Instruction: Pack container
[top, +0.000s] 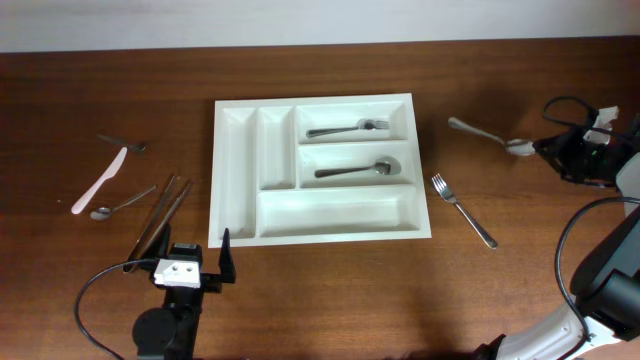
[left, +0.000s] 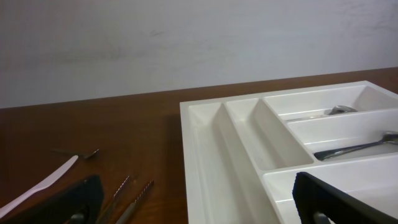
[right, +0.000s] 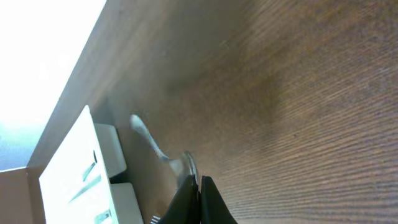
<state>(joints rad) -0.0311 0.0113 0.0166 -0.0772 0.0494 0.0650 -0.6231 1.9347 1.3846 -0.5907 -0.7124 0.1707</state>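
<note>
Here's the container - the white cutlery tray - sitting flat in the middle of the wooden table, its two narrow upright slots on the left and three long ones stacked on the right. The top long slot holds a tray fork, the middle one a tray spoon, and the bottom slot shows only white plastic.

Down at the near-left corner of the tray hovers the left gripper, jaws spread wide with nothing between them. Its wrist camera looks straight across the tray's corner.

Over on the right side, well apart from the tray, the right gripper has its fingers pressed together on the bowl end of the loose spoon, whose handle points back toward the tray. Just nearer the front edge lies a loose fork, tines aimed at the tray.

On the left - more cutlery waiting on the wood: a white plastic knife, a small spoon beside it, another small dark piece farther back that is too small to identify, and two long metal utensils lying side by side near the left arm.
</note>
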